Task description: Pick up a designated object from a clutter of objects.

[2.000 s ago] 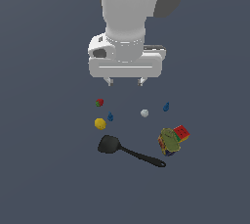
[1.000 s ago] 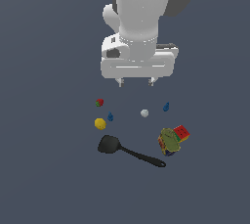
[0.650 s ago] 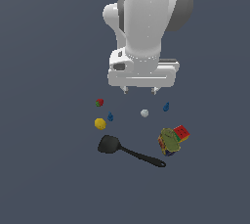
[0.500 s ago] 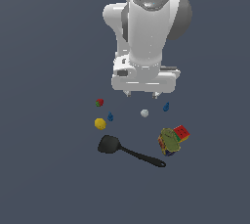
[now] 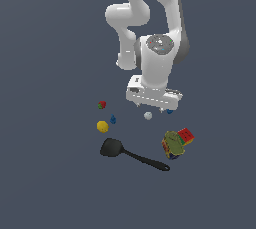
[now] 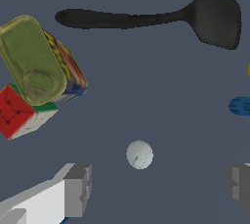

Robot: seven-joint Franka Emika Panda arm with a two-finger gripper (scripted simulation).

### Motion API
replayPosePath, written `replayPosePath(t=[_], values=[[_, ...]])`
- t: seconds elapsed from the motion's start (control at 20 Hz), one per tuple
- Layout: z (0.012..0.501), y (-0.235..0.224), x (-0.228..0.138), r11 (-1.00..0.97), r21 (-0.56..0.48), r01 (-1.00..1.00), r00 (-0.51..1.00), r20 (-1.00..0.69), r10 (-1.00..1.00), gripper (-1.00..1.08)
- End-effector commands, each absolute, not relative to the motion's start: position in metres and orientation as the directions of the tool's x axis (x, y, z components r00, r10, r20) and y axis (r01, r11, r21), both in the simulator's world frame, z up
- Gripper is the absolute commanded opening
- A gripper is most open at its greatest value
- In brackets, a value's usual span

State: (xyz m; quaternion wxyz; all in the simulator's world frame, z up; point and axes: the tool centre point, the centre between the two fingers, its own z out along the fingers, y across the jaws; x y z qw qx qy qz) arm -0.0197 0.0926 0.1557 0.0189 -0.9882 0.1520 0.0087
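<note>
The designated object, a tiny pale-grey ball [image 5: 148, 116] [image 6: 139, 154], lies on the dark floor in the clutter of objects. My gripper [image 5: 149, 108] [image 6: 156, 186] hangs open just above it and slightly behind. In the wrist view the ball sits a little ahead of the line between the two grey fingertips [image 6: 79, 190], untouched by them. Around it lie a yellow ball [image 5: 102, 126], a red strawberry [image 5: 102, 105], a blue teardrop [image 5: 113, 119] [image 6: 240, 106], a black spatula [image 5: 131, 155] [image 6: 156, 18], a colourful cube [image 5: 185, 135] [image 6: 19, 113] and a green-yellow tin can.
A second blue teardrop [image 5: 170, 111] peeks out from under the gripper's edge toward the exterior view's right. The white arm [image 5: 152, 28] rises behind the clutter. The can leans on the cube, a short way from the pale ball.
The arm has swung toward the exterior view's right and dropped lower, bringing the open gripper from high above the clutter down over the pale-grey ball. The objects have not moved.
</note>
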Motion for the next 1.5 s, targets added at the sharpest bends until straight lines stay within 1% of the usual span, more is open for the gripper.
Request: replayPosePath(t=[0.0,0.3,0.6,1.1,1.45], values=[[0.134,0.098,-0.029,-0.937,-0.029,-0.347,0.938,-0.021,-0.346,1.00],[0.096,0.105,-0.048,-0.904,-0.013,-0.427,0.904,-0.012,-0.426,1.00],[0.076,0.107,-0.060,-0.882,-0.003,-0.470,0.882,-0.003,-0.470,1.00],[0.068,0.108,-0.063,-0.878,0.000,-0.479,0.878,-0.001,-0.479,1.00],[0.041,0.107,-0.064,-0.877,0.000,-0.481,0.877,-0.001,-0.481,1.00]])
